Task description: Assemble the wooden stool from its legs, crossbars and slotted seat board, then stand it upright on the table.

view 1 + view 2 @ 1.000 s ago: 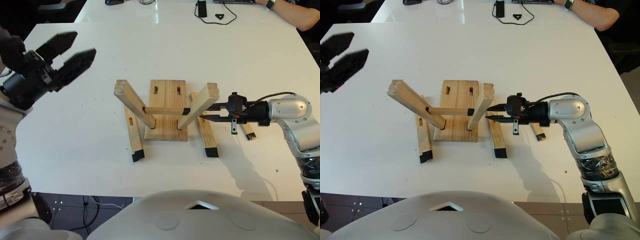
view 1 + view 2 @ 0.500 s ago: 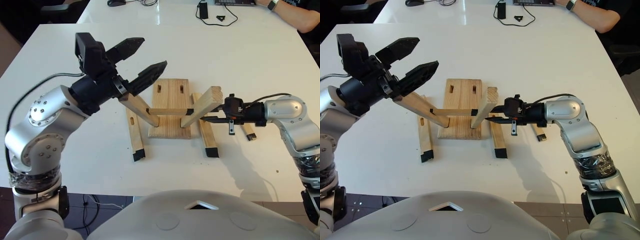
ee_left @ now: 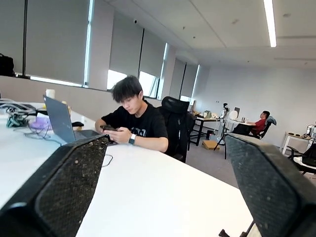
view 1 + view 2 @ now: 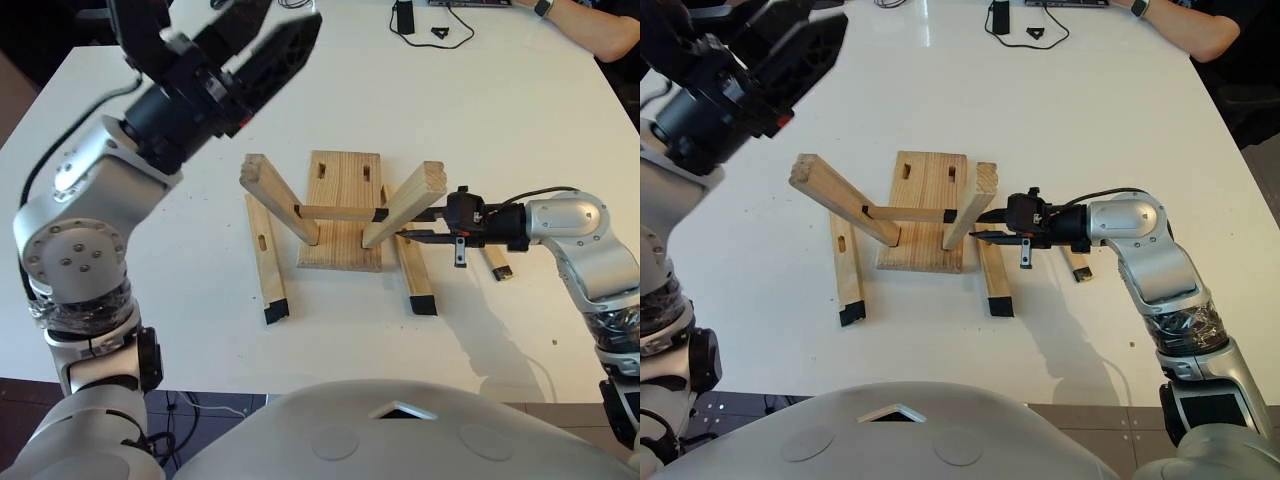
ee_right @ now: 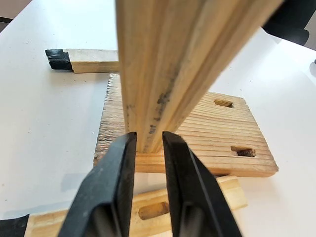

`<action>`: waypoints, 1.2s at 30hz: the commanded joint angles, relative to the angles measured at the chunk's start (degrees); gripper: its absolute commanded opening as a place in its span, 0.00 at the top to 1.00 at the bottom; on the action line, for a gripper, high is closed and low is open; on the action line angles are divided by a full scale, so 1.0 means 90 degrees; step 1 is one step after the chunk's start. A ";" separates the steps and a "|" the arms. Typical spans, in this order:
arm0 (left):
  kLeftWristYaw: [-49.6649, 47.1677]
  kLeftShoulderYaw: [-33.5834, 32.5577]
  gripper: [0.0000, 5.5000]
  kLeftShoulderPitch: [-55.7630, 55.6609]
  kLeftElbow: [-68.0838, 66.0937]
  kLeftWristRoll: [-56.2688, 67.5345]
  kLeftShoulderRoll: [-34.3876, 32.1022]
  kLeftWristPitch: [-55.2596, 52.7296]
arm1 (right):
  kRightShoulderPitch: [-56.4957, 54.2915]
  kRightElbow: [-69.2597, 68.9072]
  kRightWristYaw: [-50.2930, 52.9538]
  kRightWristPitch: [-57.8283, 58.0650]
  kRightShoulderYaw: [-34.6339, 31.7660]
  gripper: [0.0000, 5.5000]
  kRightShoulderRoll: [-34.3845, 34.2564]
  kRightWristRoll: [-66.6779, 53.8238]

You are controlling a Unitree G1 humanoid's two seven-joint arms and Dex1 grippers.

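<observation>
The board (image 4: 342, 208) lies flat at the middle of the desk (image 4: 520, 120), with two open slots (image 4: 321, 171) along its far edge. Two legs stand on its near half and splay apart: the left leg (image 4: 278, 197) tilts toward 10 o'clock and the right leg (image 4: 405, 203) toward 2 o'clock. A thin crossbar (image 4: 340, 212) runs level between them, its black tip at the right leg.

The right hand (image 4: 412, 225) comes in from 3 o'clock, low over the desk, and is close to the right leg near its foot. In the right wrist view its two black fingers (image 5: 116, 197) are in front of the leg, not around it, just above the board.

The left hand (image 4: 270, 35) hangs high above the desk at 11 o'clock from the board, well apart from the wood. It is released, with its padded fingers (image 3: 64, 197) spread wide and nothing between them.

Two loose legs lie flat on the desk, black ends nearest the robot. One (image 4: 266, 262) is just beside the board at 8 o'clock, with a slot in its upper face; the other (image 4: 412, 270) is at 4 o'clock, under the right hand. A short bar (image 4: 496, 264) lies farther out at 3 o'clock, partly hidden by the right arm. A small black device and cable (image 4: 403, 17) sit at the desk's far edge, at 12 o'clock.
</observation>
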State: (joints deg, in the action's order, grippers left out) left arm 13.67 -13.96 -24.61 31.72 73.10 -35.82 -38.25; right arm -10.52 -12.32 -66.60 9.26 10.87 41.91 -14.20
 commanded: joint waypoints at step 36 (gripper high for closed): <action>0.2690 0.2149 0.22 0.4057 -0.3535 -0.7645 -0.0845 0.3780 | -0.0533 0.4605 0.0737 -0.2581 0.0910 0.61 -0.0289 0.2010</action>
State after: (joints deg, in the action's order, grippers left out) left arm 39.60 4.49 10.30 6.60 10.44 -42.09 -2.76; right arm -19.07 24.21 -59.92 -14.80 18.09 36.23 -1.04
